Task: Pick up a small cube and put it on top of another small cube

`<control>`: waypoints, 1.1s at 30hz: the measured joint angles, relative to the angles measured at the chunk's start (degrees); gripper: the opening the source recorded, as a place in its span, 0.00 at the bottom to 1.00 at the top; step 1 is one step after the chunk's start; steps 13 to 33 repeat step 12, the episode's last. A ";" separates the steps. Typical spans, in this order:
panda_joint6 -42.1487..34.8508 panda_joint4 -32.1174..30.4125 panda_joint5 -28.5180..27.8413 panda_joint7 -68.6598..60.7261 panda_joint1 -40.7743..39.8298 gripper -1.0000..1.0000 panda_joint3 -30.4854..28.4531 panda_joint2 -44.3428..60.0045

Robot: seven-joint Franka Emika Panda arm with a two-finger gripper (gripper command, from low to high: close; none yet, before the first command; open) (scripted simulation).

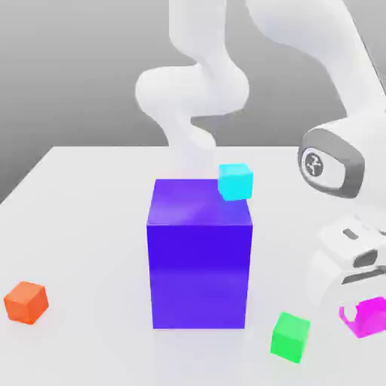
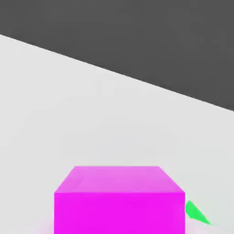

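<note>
You've got the fingers (image 1: pixel 360 313) clenched on the magenta cube (image 1: pixel 370 315), right by the green cube (image 1: pixel 290 336) on the bench (image 1: pixel 83 226).

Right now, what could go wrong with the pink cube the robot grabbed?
The gripper is shut on the pink cube at the exterior view's right edge. The green cube sits close beside it, so a low swing might bump it. The big blue block stands tall in the middle and could block a low sideways carry.

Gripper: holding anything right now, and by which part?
The gripper is shut on the magenta cube, at the exterior view's right edge beside the green cube. Which faces it grips cannot be told.
</note>
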 joint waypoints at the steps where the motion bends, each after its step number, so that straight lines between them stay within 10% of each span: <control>1: 0.41 -2.09 0.97 -2.20 -0.90 0.00 -0.06 -1.85; 8: 9.02 -7.88 -1.86 -4.82 -1.65 0.00 -3.40 0.91; 9: 10.53 -7.80 -3.06 -3.96 -1.04 1.00 -4.24 2.56; 33: 10.53 -7.80 -3.06 -3.96 -1.04 1.00 -4.24 2.56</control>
